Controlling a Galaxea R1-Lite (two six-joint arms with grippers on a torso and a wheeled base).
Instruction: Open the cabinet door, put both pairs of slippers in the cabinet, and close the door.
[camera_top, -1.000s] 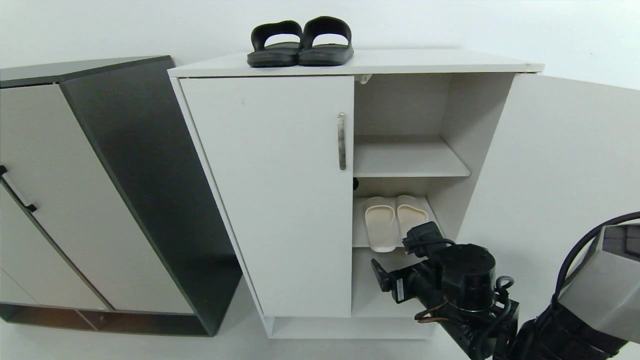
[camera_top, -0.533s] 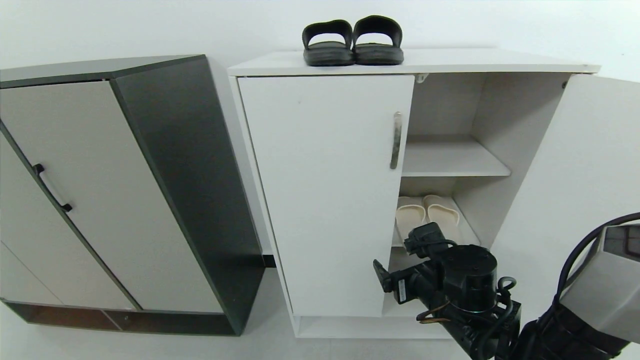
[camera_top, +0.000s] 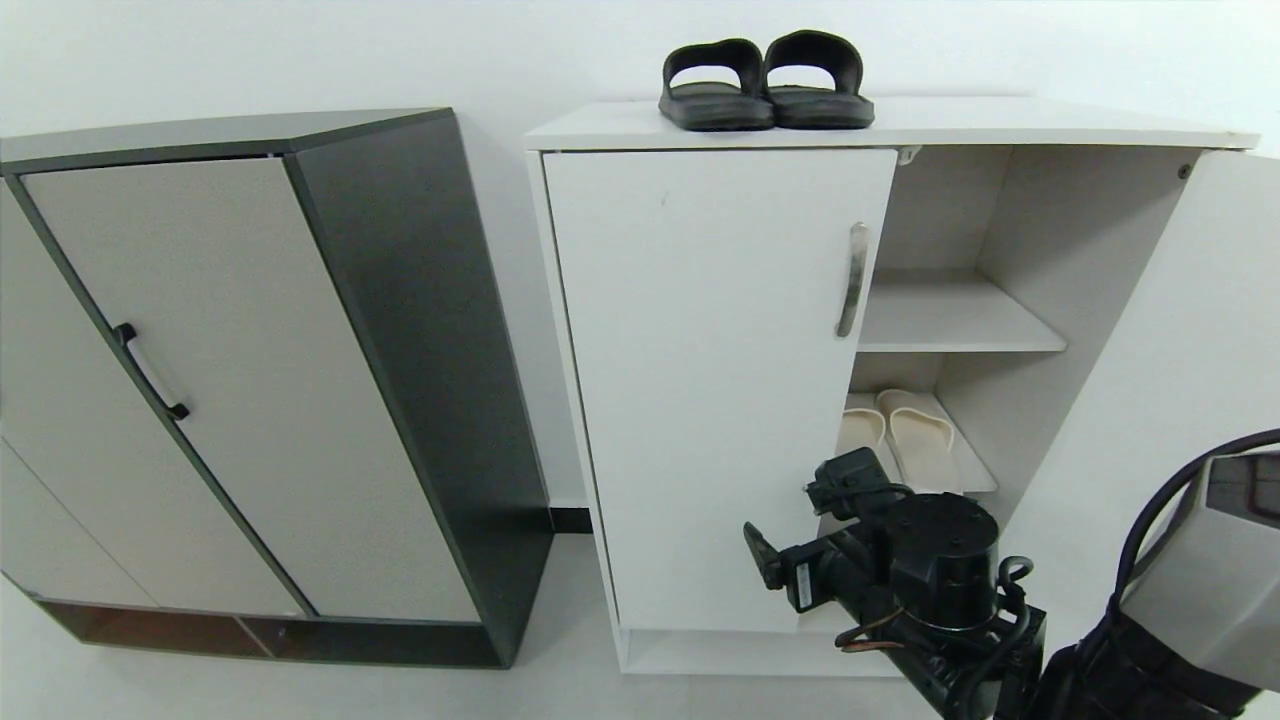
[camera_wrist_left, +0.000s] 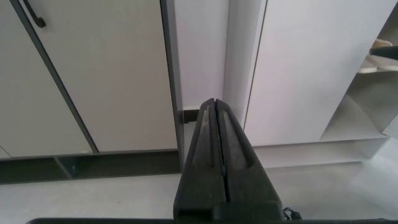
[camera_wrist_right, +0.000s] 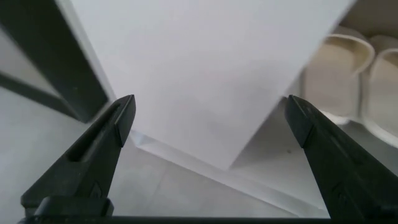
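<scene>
Room: plain white wall (camera_top: 300, 50), pale grey floor (camera_top: 560, 690). Two units stand side by side against the wall: a dark cabinet (camera_top: 430, 350) with a beige front and black handle (camera_top: 150, 372), and to its right the white cabinet (camera_top: 1000, 125).

Cabinet state: left door (camera_top: 720, 380) shut, metal handle (camera_top: 853, 280) at its inner edge; right door (camera_top: 1180, 400) swung wide open. The upper shelf (camera_top: 950, 320) is bare. Cream slippers (camera_top: 905, 445) sit side by side on the shelf below it, inside the cabinet. Black slippers (camera_top: 765, 85) sit as a pair on the cabinet top, above the shut door.

View differences: the head view covers the cabinet top and the black pair. The left wrist view looks low into the gap between the two units, with a dark baseboard (camera_wrist_left: 189, 115) at the foot of the wall and just an edge of a cream slipper (camera_wrist_left: 382, 53). The right wrist view is close on the lower corner of the left door, the cream pair beyond it.

Grippers: the right arm (camera_top: 940, 570) hangs low in front of the open side. Right gripper (camera_wrist_right: 208, 124) is spread wide, holding nothing, fingers (camera_wrist_right: 99, 149) touching nothing. Left gripper (camera_wrist_left: 214, 106) is clenched, fingers pressed flat together with nothing between them, pointed at the gap.
</scene>
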